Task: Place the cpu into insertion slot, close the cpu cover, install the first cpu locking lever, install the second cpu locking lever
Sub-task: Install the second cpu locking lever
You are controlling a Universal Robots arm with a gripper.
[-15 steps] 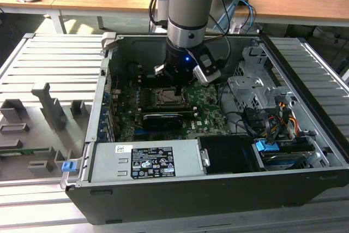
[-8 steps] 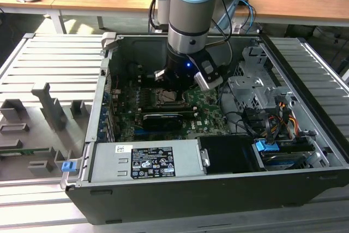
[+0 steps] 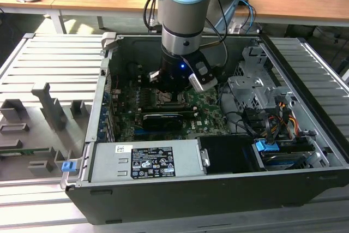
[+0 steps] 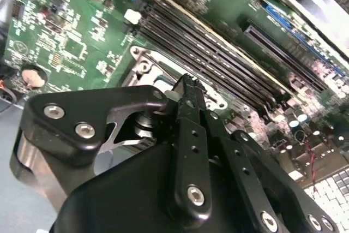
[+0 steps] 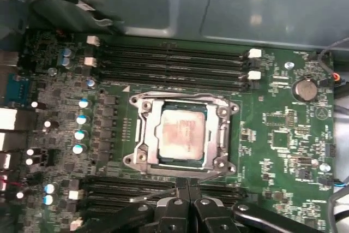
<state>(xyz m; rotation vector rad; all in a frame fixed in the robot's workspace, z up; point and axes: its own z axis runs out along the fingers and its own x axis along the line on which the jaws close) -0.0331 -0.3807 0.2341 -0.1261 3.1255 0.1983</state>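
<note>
Cpu (image 5: 181, 133) lies seated in the slot (image 5: 143, 135) under the cover (image 5: 223, 129), just beyond the tool (image 5: 182, 185), whose fingers are pressed together.

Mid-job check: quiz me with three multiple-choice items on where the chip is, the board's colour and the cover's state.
1. Where is the cpu?
A. in the insertion slot
B. on the case's outer rail
C. between the pincer's fingers

2. What colour is the circuit board?
A. blue
B. green
C. red

3. How is the cpu cover?
A. standing upright
B. taken off the board
C. lying flat around the chip

Answers:
1. A: in the first wrist view the chip sits square in the socket.
2. B: both wrist views show a green board.
3. C: its frame lies level on the chip's edges, with the pincer at its rim.
</note>
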